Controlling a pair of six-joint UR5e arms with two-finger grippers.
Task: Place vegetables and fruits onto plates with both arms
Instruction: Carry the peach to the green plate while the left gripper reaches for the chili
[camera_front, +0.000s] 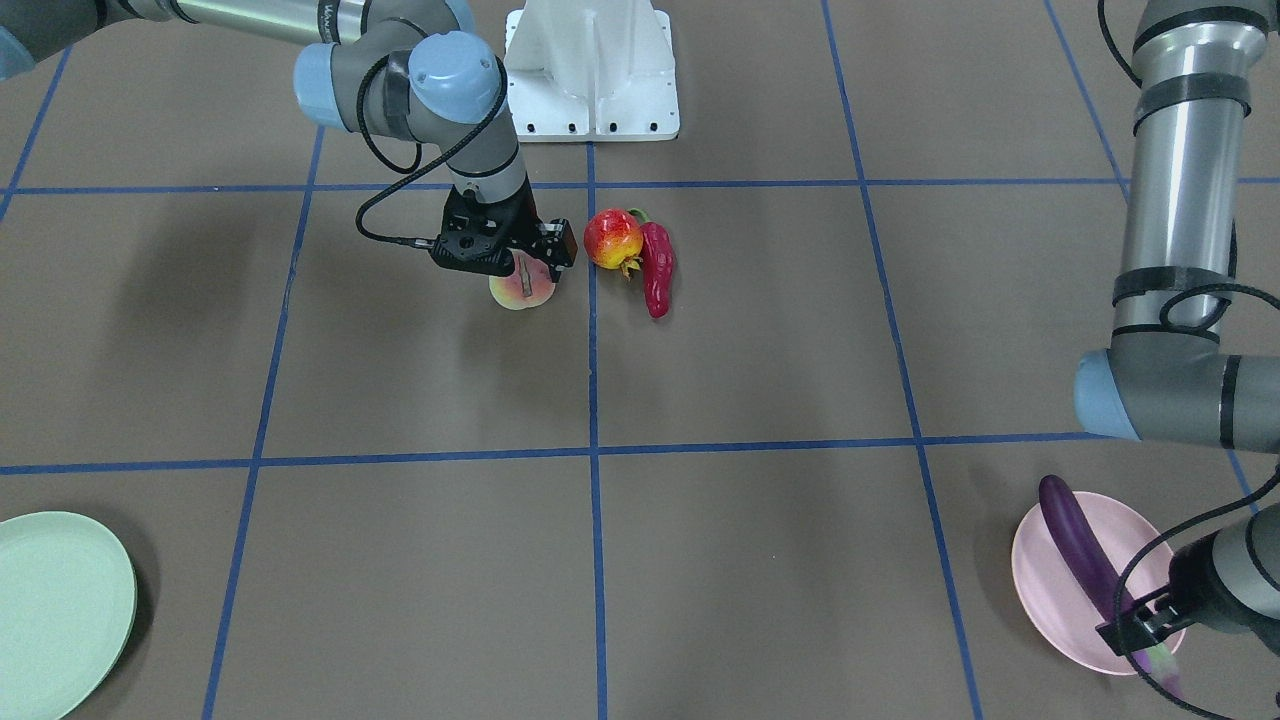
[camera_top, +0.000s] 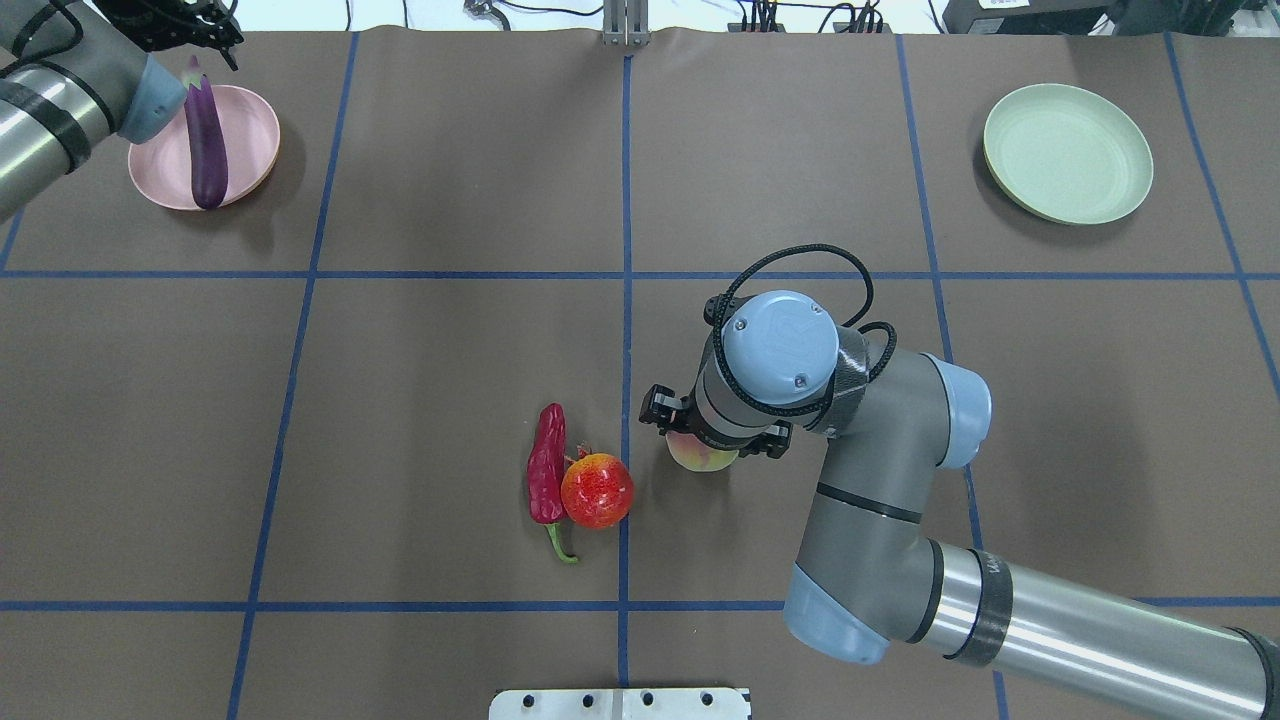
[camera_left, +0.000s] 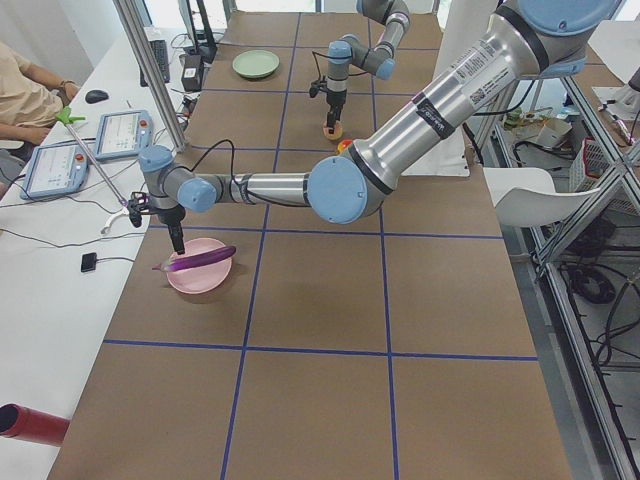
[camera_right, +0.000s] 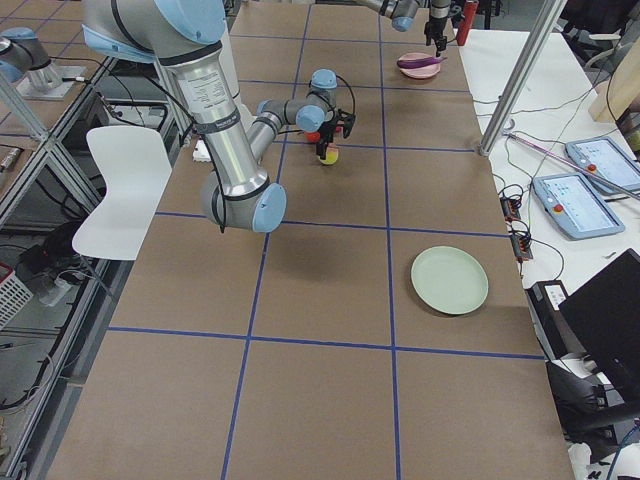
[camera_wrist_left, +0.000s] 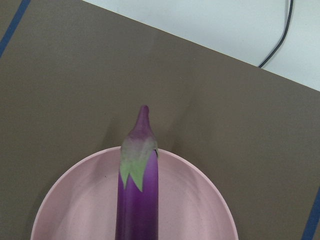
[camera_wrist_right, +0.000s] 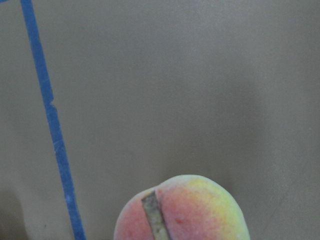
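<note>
Right gripper (camera_front: 518, 266): hangs low and straight down over the peach (camera_front: 522, 291); jaws wide open, not yet closed on it. Peach: sits on the brown table (camera_front: 760, 380), stem facing up, just across a blue tape line (camera_front: 592, 350) from the round red-orange fruit (camera_top: 597, 490). Red chili (camera_top: 546, 465): lies touching that fruit, on the side away from the peach. Eggplant (camera_top: 206, 140): lies lengthwise across the pale pink plate (camera_top: 250, 125), green cap poking over the rim. Left gripper (camera_front: 1138, 625): hovers at the cap end; jaws wide open there too. Mint green plate (camera_top: 1067, 152): sits at the opposite far corner, well apart from everything else
</note>
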